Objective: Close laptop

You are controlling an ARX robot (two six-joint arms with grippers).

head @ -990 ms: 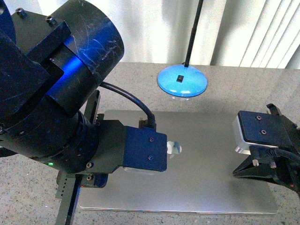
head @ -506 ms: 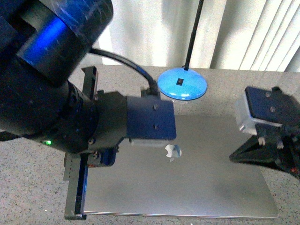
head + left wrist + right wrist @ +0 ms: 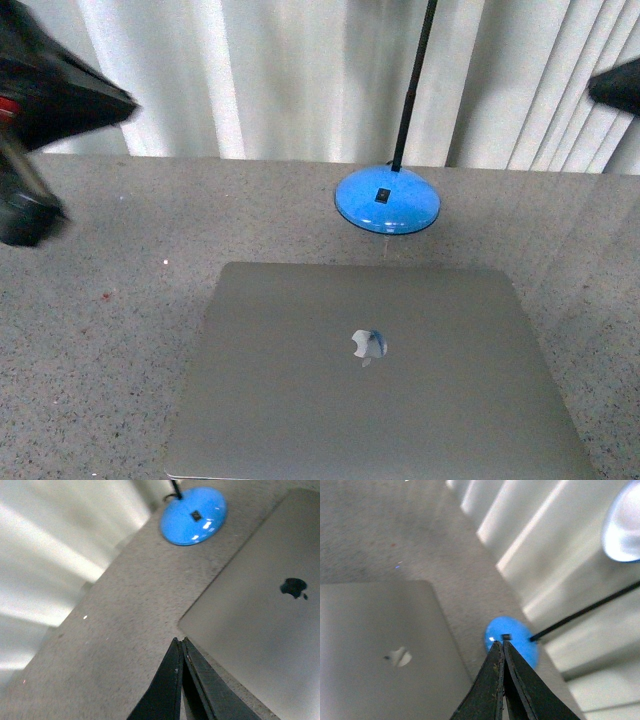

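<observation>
Black fingers of the left gripper (image 3: 180, 642) are pressed together on nothing, above the speckled tabletop (image 3: 100, 300) near a corner of the laptop (image 3: 370, 400). The right gripper (image 3: 501, 645) is likewise pinched tight and empty. The laptop's silver-grey lid lies flat, logo (image 3: 368, 345) up, just before the blue lamp base (image 3: 388, 200). Its near edge is cut off; the left arm (image 3: 45, 100) and right arm (image 3: 618, 85) are dark blurs.

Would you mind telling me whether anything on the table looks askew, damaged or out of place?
Nothing stands out. The laptop lies closed and flat on the table, and the blue lamp base sits level behind it.
</observation>
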